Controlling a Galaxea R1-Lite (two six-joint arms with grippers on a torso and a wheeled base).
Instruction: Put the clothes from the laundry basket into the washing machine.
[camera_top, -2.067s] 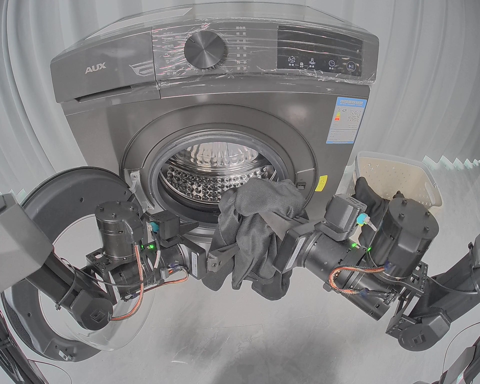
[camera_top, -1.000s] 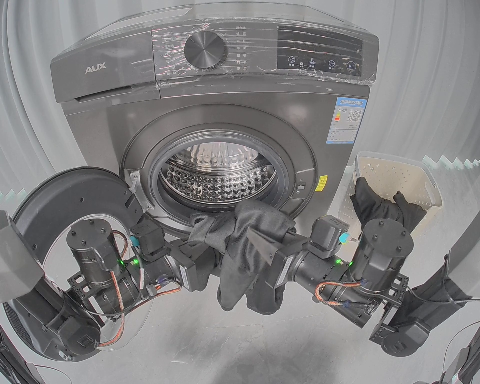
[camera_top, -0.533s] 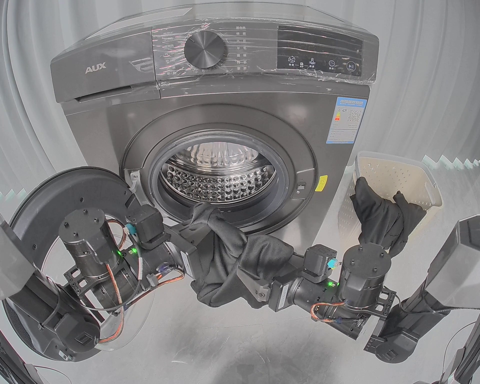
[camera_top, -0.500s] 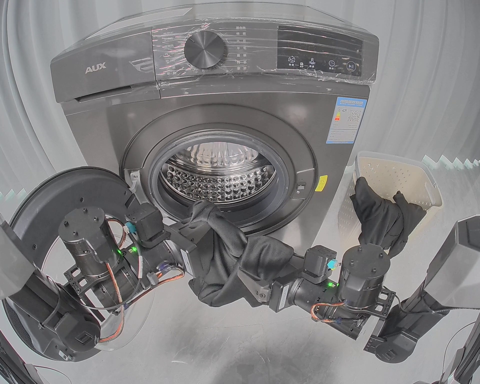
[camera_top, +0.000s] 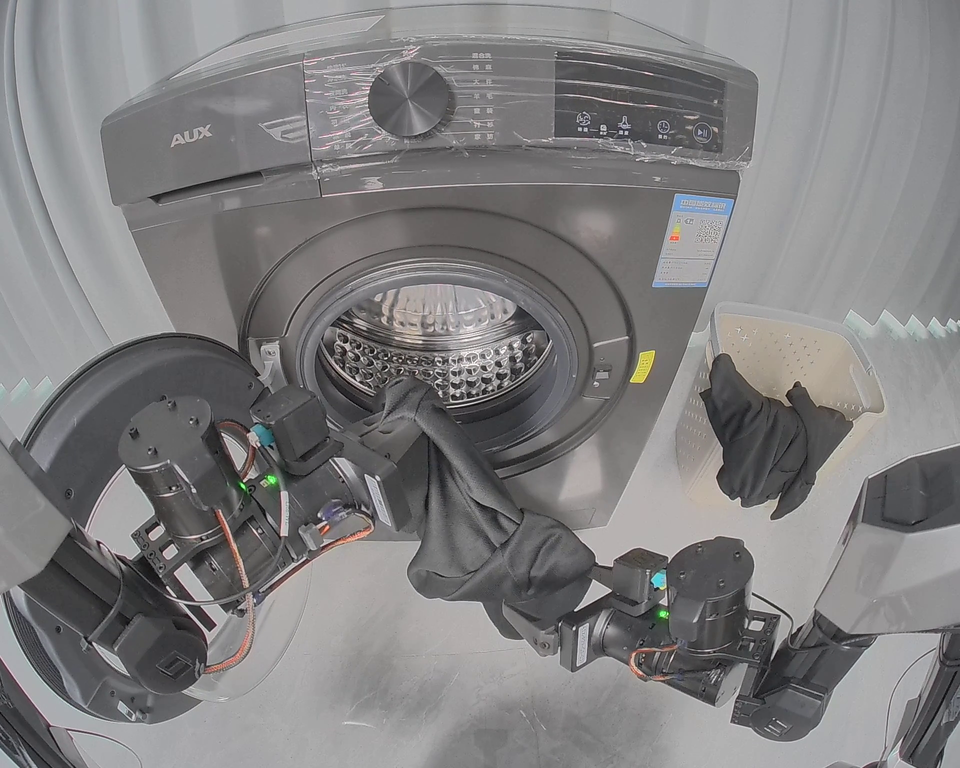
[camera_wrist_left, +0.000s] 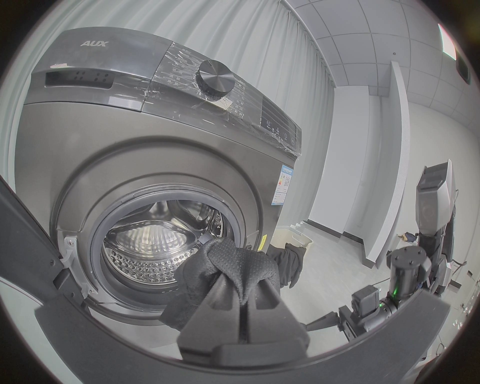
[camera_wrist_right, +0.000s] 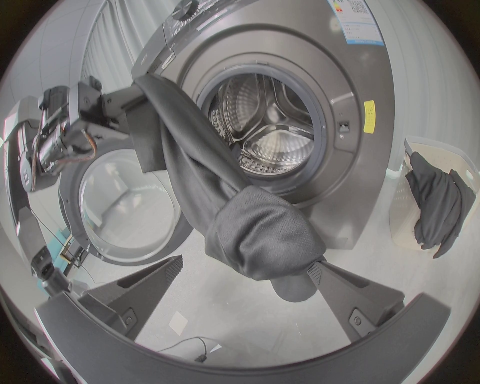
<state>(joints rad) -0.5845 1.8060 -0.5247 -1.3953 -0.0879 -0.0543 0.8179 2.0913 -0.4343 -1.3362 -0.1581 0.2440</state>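
Left gripper (camera_wrist_left: 243, 300), left of centre in the head view, is clamped on a dark garment (camera_top: 470, 520) at the lower lip of the washing machine (camera_top: 430, 210) opening. The cloth hangs down to lower centre, its bunched end against one finger of the wide-spread right gripper (camera_wrist_right: 244, 265). At right, another dark garment (camera_top: 765, 440) drapes over the laundry basket (camera_top: 800, 345) rim.

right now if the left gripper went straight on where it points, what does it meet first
Past the dark garment it grips, the left gripper aims near the door rim of the washing machine; rim or drum first, depth unclear.
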